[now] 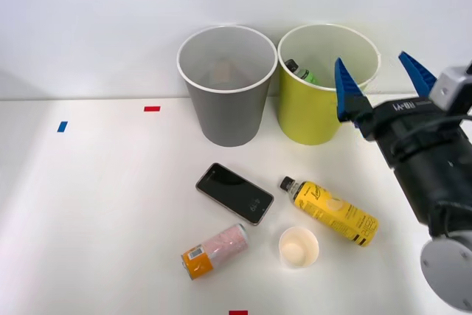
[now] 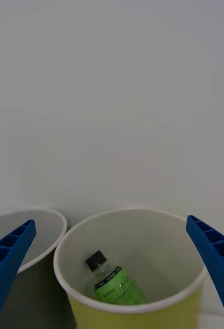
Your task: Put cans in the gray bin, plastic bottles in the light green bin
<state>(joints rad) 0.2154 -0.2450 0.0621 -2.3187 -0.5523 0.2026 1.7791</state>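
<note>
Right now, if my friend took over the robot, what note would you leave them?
Right gripper: open, holding nothing, up over the light green bin.
Done: the green bottle lies inside the light green bin.
Left: the yellow bottle lies on the table, so it goes into that same bin. The can lies on the table too, so it goes into the gray bin.
A phone and a paper cup also sit there; leave them.

front: high, looking down at table [image 1: 88,219] | wrist: close, level | shared: light green bin [image 1: 313,112] [image 2: 158,308]
</note>
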